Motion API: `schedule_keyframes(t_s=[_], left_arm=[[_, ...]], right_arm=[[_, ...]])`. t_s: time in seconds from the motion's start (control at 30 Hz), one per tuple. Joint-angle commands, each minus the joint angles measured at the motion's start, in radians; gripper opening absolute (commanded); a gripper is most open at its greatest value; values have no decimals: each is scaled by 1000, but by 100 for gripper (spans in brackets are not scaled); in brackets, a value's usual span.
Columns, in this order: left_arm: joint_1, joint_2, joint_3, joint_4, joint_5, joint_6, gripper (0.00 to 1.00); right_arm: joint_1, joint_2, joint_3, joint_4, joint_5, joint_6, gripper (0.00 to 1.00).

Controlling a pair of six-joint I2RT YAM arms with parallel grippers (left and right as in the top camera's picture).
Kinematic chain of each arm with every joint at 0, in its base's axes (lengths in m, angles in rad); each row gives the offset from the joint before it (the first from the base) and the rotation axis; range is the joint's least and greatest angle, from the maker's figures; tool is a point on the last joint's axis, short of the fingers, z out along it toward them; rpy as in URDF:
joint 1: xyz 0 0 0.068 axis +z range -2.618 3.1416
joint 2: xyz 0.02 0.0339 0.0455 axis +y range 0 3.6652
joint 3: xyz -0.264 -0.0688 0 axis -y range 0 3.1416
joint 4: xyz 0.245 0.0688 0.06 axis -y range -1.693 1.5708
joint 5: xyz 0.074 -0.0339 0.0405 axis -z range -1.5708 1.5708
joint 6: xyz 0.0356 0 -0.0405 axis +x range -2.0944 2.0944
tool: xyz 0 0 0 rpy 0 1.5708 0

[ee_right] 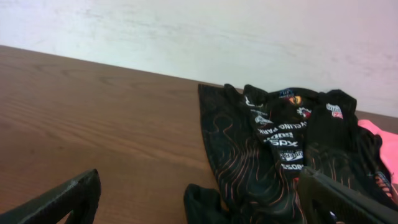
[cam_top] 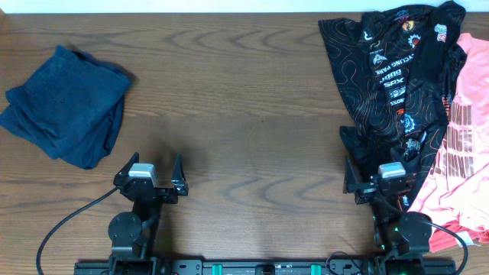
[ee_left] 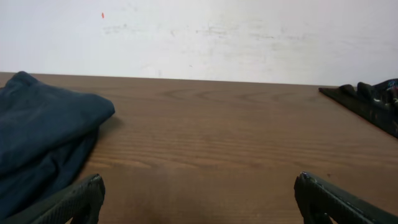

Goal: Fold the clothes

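Overhead, the black jersey, lined with fine orange contours and printed with white and orange logos, is seen spread and rumpled at the far right of the brown desk. A coral-pink T-shirt is laid against the jersey's right edge and partly overlapped by it, while a navy garment is heaped well apart from the jersey, at the opposite end of the desk. The right gripper is placed at the jersey's near hem with its jaws spread wide and nothing held; the left gripper is set far to the left of the jersey over bare wood, its jaws likewise wide apart and empty. Only from above are the arm bases and a black cable shown. From the right wrist, the jersey is seen at low angle before a white wall, with a dark fold of it lying between the open jaws of the right gripper and a sliver of the pink T-shirt beyond it; whether cloth is touched cannot be told. From the left wrist, bare desk is framed by the open left gripper, the navy garment is seen close by, and the jersey is reduced to a dark strip at the edge.
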Motion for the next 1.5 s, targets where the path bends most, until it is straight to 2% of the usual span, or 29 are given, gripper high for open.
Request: schedule_keyframes(t_s=[0.0,0.2,0.33,0.63,0.73,0.83,0.93,1.07,1.17,1.2,1.23,1.3,1.33,1.47], left_arm=[[4,4,5,-26,11,-40,98],[4,128,103,-44,11,-89,98],[4,290,220,-102,11,-88,98],[4,664,550,-414,11,-88,98],[4,731,595,-469,11,-88,98],[4,763,598,-482,11,-88,98],[4,780,598,-483,11,-88,98],[4,782,598,-482,11,-88,98],[4,782,598,-482,11,-88,98],[4,782,598,-482,11,-88,98],[4,782,598,-482,11,-88,98],[4,782,598,-482,11,-88,98],[4,782,598,-482,11,-88,98],[4,782,598,-482,11,-87,98]], right_arm=[[7,14,41,-37,51,39,99],[7,173,187,-142,145,66,99],[6,394,328,-209,153,66,99],[-47,1000,737,-517,151,66,99],[-47,1141,824,-550,152,65,99],[-50,1238,835,-533,190,64,98],[-54,1330,834,-541,244,68,74],[-54,1451,834,-539,322,113,74],[-54,1533,834,-509,388,174,62],[-54,1550,834,-494,388,178,54],[-53,1566,834,-477,379,178,40],[-53,1580,834,-465,362,178,4],[-53,1579,834,-466,349,178,1],[-50,1527,858,-513,281,177,1]])
